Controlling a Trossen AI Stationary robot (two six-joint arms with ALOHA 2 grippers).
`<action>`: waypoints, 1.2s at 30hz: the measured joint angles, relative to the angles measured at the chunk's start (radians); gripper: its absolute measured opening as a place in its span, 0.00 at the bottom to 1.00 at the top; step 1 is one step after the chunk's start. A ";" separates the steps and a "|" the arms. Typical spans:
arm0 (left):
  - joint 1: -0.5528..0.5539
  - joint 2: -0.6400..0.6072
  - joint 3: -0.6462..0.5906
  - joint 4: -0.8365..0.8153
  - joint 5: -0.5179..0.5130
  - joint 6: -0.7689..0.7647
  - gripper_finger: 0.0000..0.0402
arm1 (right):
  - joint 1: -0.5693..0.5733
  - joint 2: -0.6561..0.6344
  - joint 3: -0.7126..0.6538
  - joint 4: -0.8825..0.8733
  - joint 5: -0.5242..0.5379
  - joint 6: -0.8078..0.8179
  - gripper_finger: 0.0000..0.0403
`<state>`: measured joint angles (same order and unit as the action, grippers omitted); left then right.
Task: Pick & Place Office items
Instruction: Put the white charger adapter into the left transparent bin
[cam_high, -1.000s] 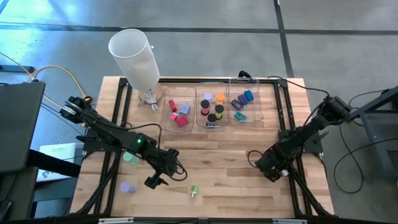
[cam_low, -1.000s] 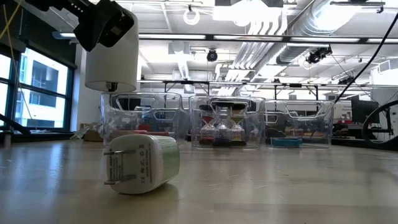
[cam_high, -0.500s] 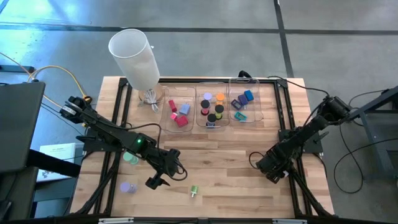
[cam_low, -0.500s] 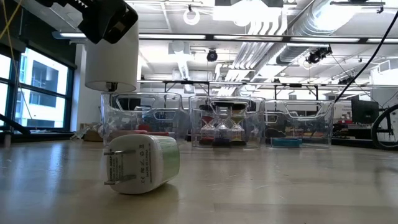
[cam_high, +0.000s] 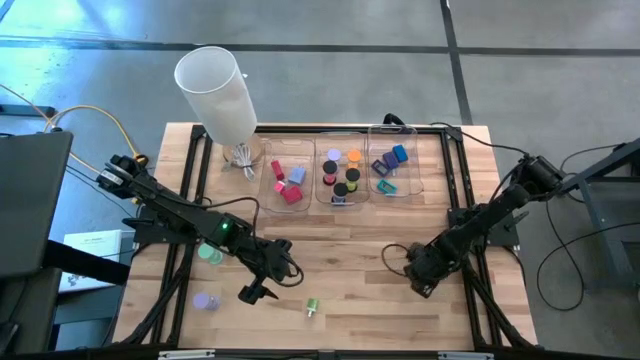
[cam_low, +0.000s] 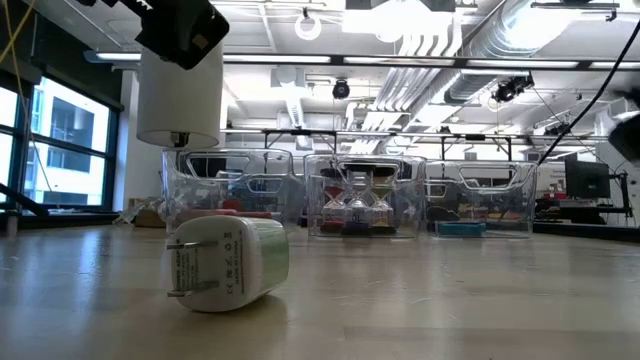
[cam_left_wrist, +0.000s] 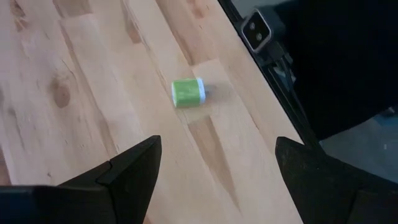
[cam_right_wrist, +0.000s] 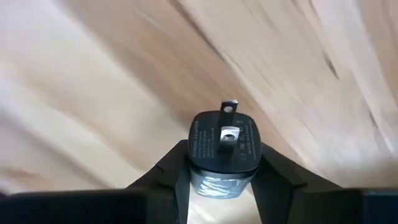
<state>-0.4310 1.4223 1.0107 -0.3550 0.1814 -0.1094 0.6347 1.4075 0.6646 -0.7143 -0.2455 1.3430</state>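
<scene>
A small green plug adapter (cam_high: 312, 307) (cam_left_wrist: 188, 92) (cam_low: 225, 262) lies on its side on the wood near the table's near edge. My left gripper (cam_high: 254, 292) (cam_left_wrist: 217, 149) hovers open above the table, just left of it. A lavender cap (cam_high: 205, 300) and a teal cap (cam_high: 210, 253) sit on the table at the left. My right gripper (cam_high: 432, 275) (cam_right_wrist: 224, 186), at the right of the middle, is shut on a black plug adapter (cam_right_wrist: 224, 146). Several other coloured items lie in three clear trays (cam_high: 340, 190). My right gripper pinches the black plug adapter's body by two opposite sides (cam_right_wrist: 194, 163) between its two fingers (cam_right_wrist: 163, 175). The fingers come from above, pointing steeply down. The adapter's pronged face (cam_right_wrist: 229, 134) points up toward the gripper, away from the wood.
A big white cylinder (cam_high: 218, 85) stands at the far left corner. The three trays stand in a row along the far edge. A black frame (cam_high: 455, 190) rims the table. Bare wood lies between the two arms.
My right gripper has swung toward the table's left and risen slightly, its wrist turning. My left gripper has tipped up a little and otherwise stayed where it was.
</scene>
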 joint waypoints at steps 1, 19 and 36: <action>0.004 0.000 0.000 0.010 -0.001 -0.006 0.77 | -0.003 0.000 0.032 0.003 0.048 -0.012 0.29; 0.113 -0.002 -0.001 0.585 0.049 -0.026 0.77 | -0.067 -0.001 0.285 0.668 0.853 -1.044 0.29; 0.314 0.031 -0.260 1.161 0.040 -0.411 0.77 | -0.043 0.010 0.284 0.869 0.869 -1.385 0.29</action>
<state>-0.1172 1.4536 0.7512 0.8061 0.2212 -0.5204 0.5913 1.4178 0.9489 0.1547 0.6237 -0.0417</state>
